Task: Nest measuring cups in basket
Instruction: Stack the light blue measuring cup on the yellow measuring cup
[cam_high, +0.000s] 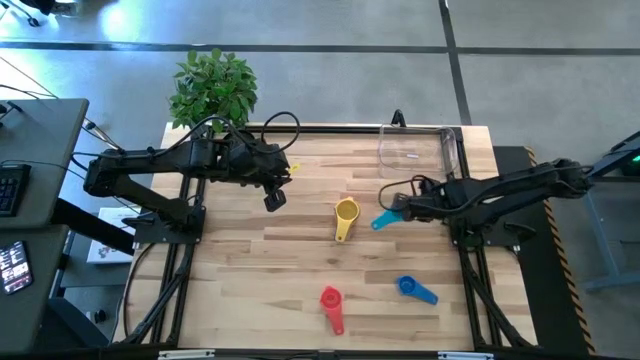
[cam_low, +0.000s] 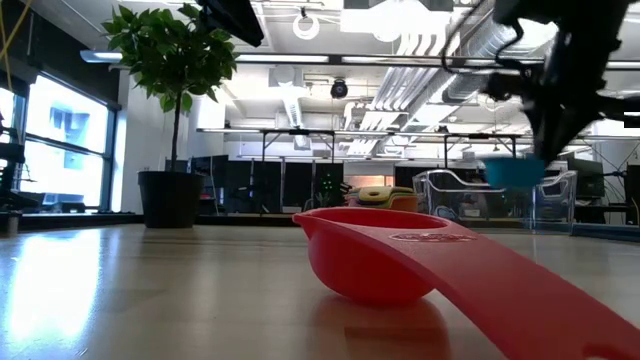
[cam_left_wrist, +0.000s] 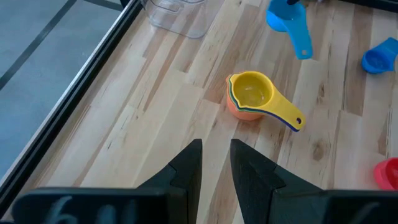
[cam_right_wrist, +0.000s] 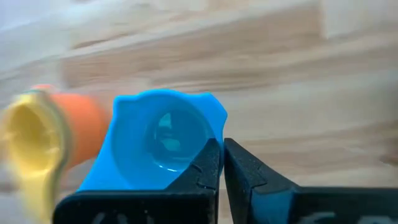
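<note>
Holding the light blue cup up off the table in the tightly pinched right gripper, just at three o'clock of the yellow stack, next needing dropping into it, left gripper slightly apart, empty.

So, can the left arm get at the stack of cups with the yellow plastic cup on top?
Probably yes: the yellow-topped stack sits on bare wood straight ahead of the left pincer, nothing between them.
</note>
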